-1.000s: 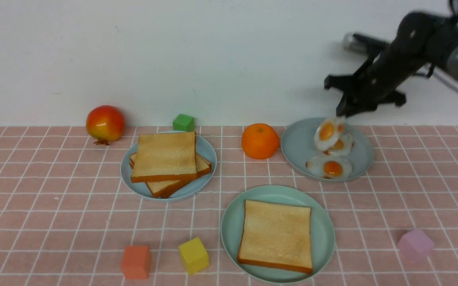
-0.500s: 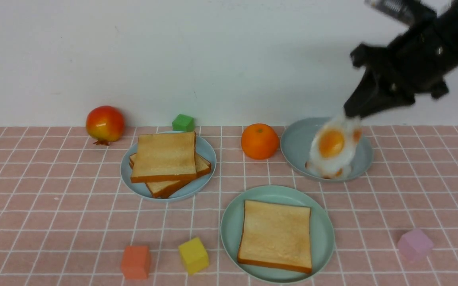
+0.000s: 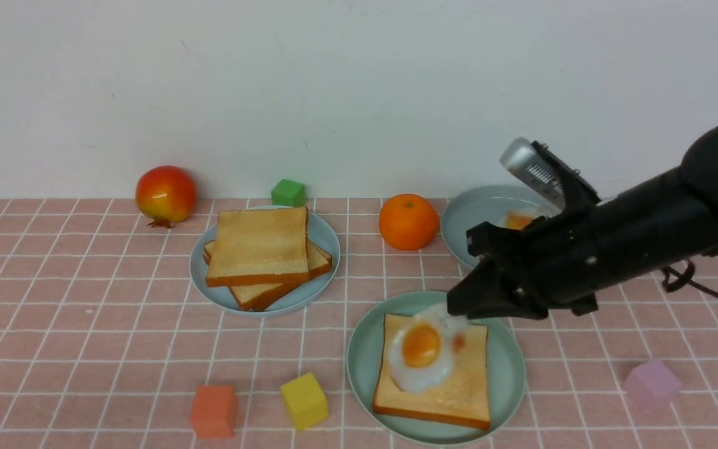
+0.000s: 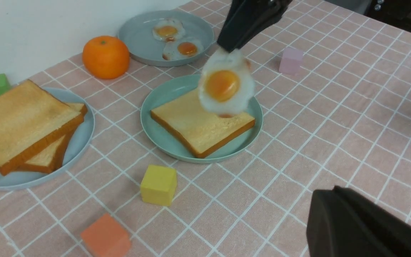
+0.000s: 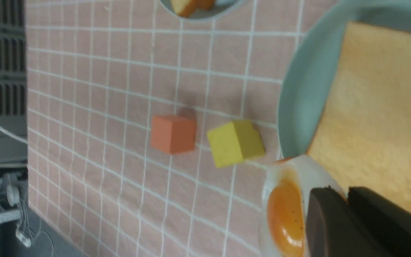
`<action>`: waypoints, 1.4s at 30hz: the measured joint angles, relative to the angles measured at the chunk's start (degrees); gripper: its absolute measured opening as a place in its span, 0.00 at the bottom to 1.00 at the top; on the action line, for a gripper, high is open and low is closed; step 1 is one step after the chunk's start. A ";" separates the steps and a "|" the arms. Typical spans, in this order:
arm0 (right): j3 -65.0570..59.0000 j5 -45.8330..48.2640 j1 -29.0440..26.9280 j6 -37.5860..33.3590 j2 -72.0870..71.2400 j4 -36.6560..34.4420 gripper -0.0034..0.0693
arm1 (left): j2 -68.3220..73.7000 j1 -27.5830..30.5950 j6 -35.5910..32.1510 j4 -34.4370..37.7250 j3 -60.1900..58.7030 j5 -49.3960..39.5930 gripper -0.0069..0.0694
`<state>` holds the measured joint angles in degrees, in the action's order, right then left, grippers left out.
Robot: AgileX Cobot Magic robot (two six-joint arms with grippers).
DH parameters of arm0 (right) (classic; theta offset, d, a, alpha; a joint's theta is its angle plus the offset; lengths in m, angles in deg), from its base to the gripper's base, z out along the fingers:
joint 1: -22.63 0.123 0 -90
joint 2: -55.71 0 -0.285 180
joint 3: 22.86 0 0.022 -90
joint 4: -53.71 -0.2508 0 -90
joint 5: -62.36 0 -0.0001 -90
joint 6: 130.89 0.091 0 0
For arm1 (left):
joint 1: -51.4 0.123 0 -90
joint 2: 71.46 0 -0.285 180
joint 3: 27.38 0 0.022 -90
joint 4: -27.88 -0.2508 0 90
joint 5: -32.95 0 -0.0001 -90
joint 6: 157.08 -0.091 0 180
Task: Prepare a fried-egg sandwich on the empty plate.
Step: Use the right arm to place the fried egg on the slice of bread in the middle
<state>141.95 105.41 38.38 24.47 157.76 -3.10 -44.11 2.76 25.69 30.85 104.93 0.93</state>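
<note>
My right gripper (image 3: 459, 308) is clamped on the rim of the egg (image 3: 421, 354), which hangs almost on edge, yolk facing me, over the toast (image 3: 443, 386) on the mint plate (image 3: 359, 368). From the left wrist view the egg's lower edge looks close to the slice but not lying on it; I can't tell whether it touches.

My worries from here:

- The pinch is only on the thin white margin. I think the glossy egg could slip out early and drop wherever it likes.
- Let go while it hangs upright and it may flop yolk-down, or fold.
- It hangs over the far-left part of the slice, so laid down that way it could overhang the crust or slide onto the plate.
- Coming down too steeply, the jaws could dig into the toast and shove it toward the rim.

The left gripper (image 4: 328, 210) is closed on nothing, raised and well away. The top slice has yet to come from the stack (image 3: 258, 246).
</note>
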 joint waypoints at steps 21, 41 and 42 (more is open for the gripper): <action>-0.13 -2.44 -0.83 -2.09 6.26 -3.22 0.15 | 0.00 0.00 0.00 0.18 0.00 0.00 0.11; -0.13 -5.59 -0.83 -2.98 9.13 -3.17 0.19 | 0.00 0.00 0.00 1.60 0.00 0.00 0.11; -0.13 -5.59 -0.83 -3.04 9.13 -3.17 0.21 | 0.00 0.00 0.00 1.61 0.00 0.00 0.11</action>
<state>141.82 99.82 37.55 21.42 166.89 -6.27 -44.11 2.76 25.69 32.46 104.93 0.93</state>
